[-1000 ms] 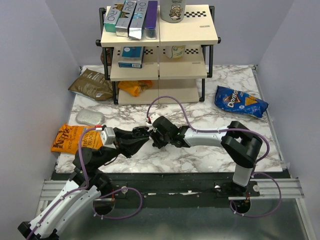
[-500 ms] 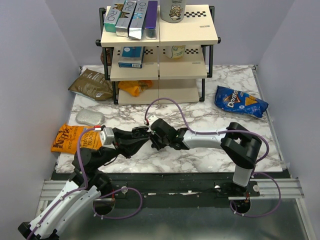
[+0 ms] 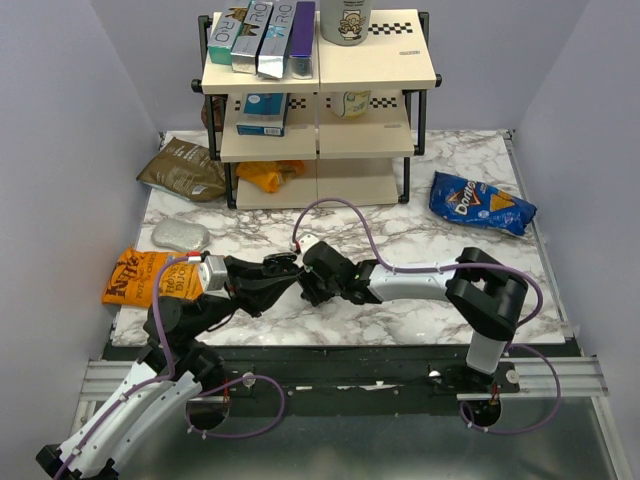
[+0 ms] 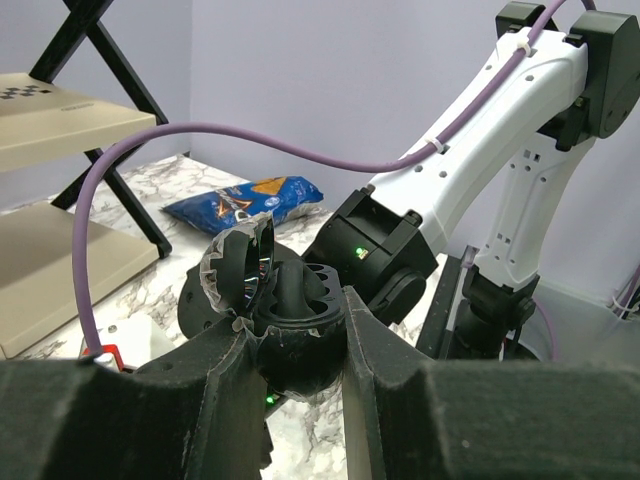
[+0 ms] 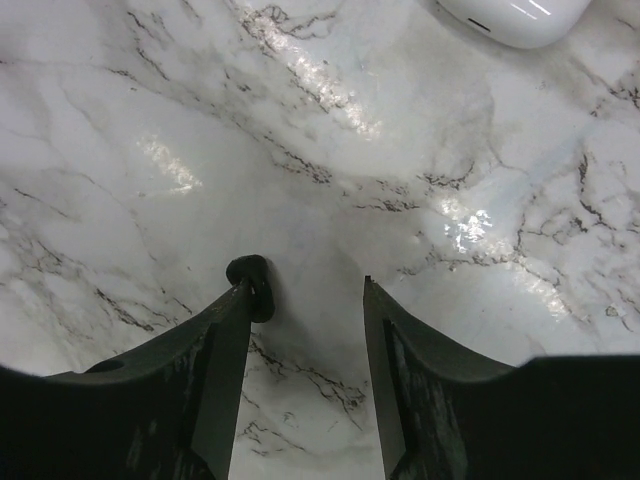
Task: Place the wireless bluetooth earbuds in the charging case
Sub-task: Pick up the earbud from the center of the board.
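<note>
My left gripper (image 4: 297, 335) is shut on the black charging case (image 4: 300, 305), held above the table with its lid (image 4: 238, 265) open. In the top view the left gripper (image 3: 279, 268) and the case (image 3: 285, 262) are at the table's middle. My right gripper (image 3: 304, 291) is close to the right of the case, pointing down at the marble. In the right wrist view the right gripper (image 5: 307, 285) is open, and one tiny black earbud (image 5: 250, 272) lies on the marble touching the tip of its left finger (image 5: 225, 330). The other earbud sits in the open case.
A white rounded object (image 5: 515, 18) lies just beyond the right gripper. A shelf rack (image 3: 318, 110) stands at the back. A blue Doritos bag (image 3: 482, 204) is at the right; an orange chip bag (image 3: 135, 275), a silver pouch (image 3: 180, 235) and a brown bag (image 3: 183, 170) are at the left.
My right gripper has shifted a little. The left gripper and case have stayed in place.
</note>
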{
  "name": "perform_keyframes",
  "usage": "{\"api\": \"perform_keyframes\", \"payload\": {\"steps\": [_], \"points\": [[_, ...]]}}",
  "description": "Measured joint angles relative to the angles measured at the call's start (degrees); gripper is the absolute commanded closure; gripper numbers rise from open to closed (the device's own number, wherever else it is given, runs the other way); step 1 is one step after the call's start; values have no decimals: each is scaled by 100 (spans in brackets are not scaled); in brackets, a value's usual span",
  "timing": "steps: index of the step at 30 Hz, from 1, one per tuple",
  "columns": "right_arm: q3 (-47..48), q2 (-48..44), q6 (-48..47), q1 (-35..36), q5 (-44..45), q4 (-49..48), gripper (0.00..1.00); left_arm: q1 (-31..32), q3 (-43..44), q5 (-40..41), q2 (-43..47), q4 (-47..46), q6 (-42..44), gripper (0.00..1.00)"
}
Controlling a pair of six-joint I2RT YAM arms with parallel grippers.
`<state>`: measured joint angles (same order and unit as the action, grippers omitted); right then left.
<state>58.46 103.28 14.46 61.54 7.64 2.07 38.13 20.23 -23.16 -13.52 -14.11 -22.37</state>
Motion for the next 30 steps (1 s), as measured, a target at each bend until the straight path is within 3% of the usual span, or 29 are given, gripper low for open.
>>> {"api": "perform_keyframes", "payload": {"steps": [9, 19, 30], "points": [[-87, -269, 162, 79, -20, 188, 40, 0, 0, 2, 59, 2, 0, 100], [-94, -431, 149, 22, -170, 186, 50, 0, 0, 2, 72, 4, -2, 100], [-59, -122, -50, -201, -214, 192, 48, 0, 0, 2, 72, 2, -2, 100]]}}
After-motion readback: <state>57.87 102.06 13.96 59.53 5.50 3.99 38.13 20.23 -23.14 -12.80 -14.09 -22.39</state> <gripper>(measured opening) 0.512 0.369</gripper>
